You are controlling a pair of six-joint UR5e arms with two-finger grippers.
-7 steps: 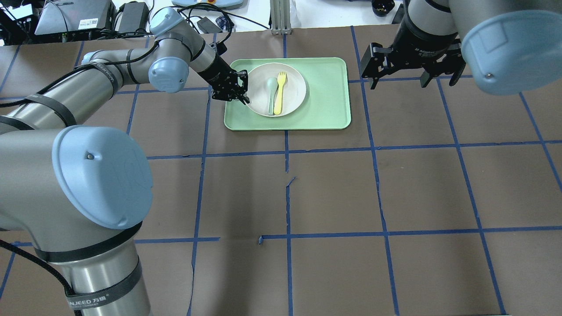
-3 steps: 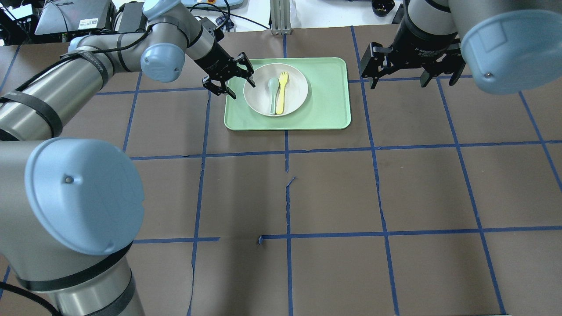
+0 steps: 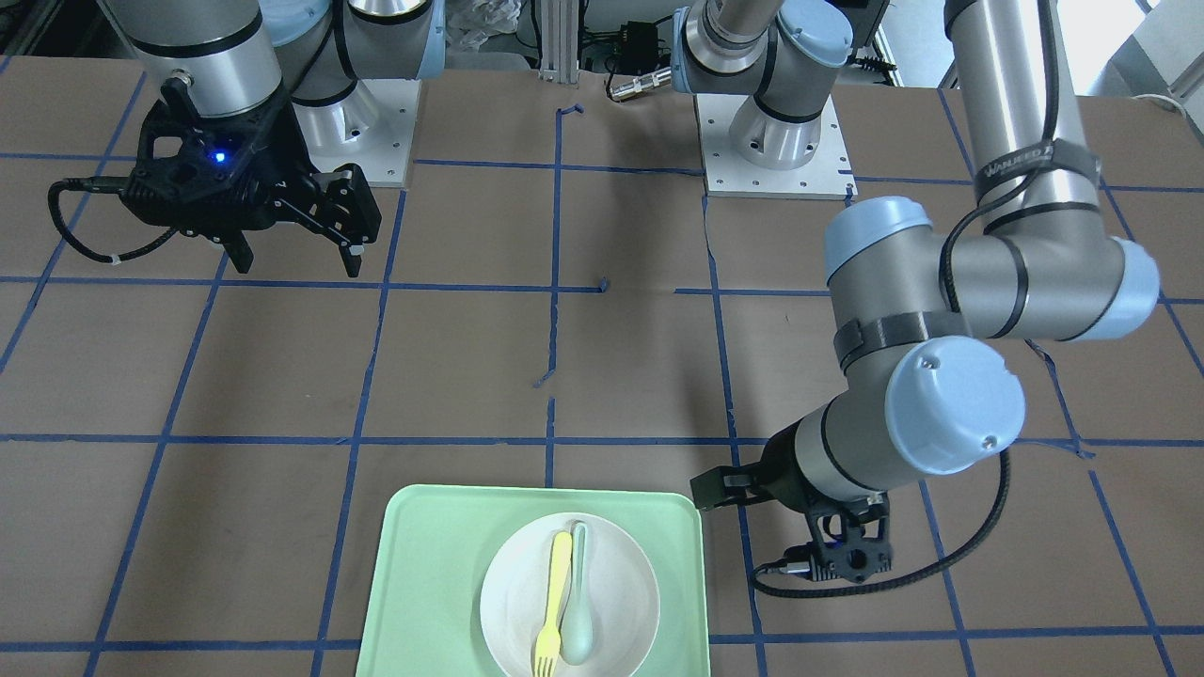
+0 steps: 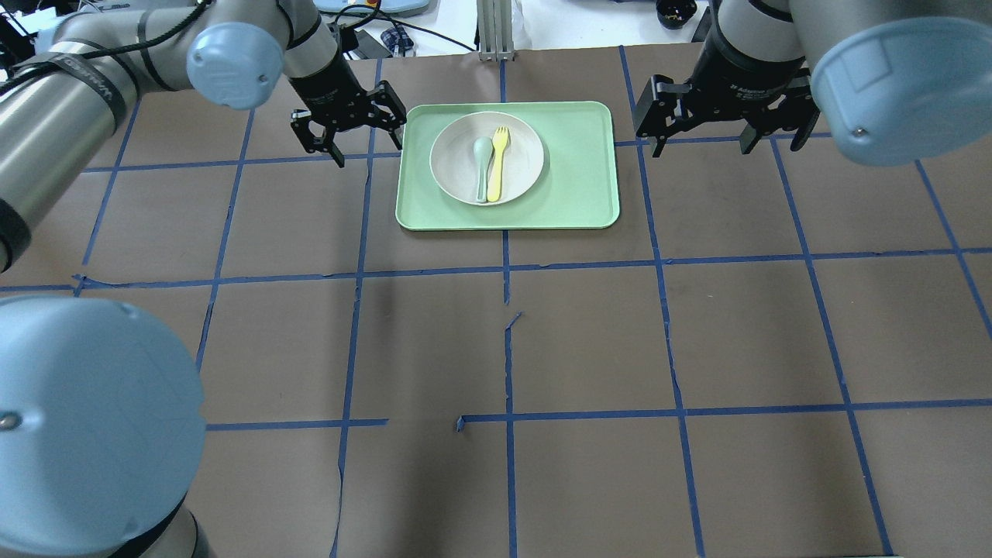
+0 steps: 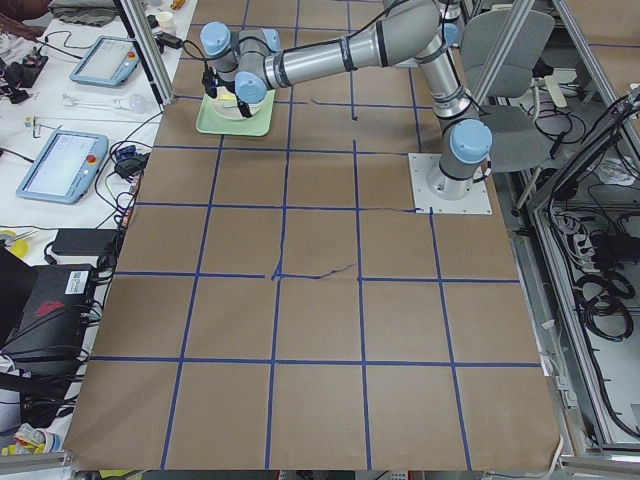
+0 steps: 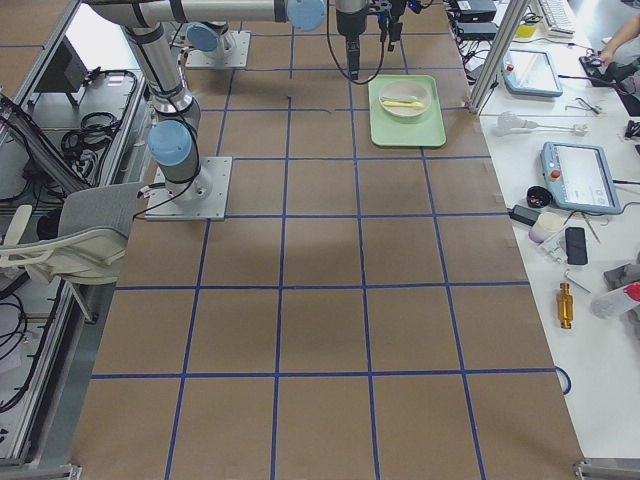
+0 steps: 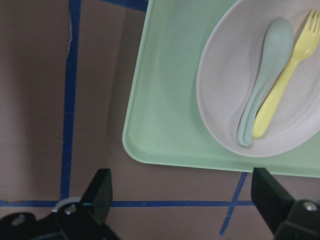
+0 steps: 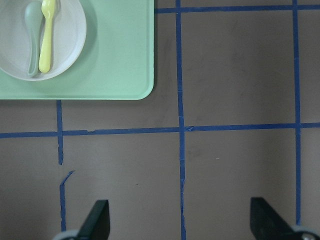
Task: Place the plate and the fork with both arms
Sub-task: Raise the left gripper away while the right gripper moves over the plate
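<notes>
Plate [image 4: 523,159] on tray [image 4: 581,194], fork [image 4: 497,167] on plate: placing seemingly done; left end effector [image 4: 370,153], right end effector [image 4: 702,153] flanked tray, wide open, empty

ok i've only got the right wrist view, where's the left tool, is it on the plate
observer: no, the left tool hangs just off the tray's left edge, clear of the plate.
operator: holding anything
observer: nothing, its jaws stand wide open and empty in the left wrist view.
operator: my view crops the fork, which way are the tines
observer: away from the robot's base, toward the tray's far edge.
</notes>
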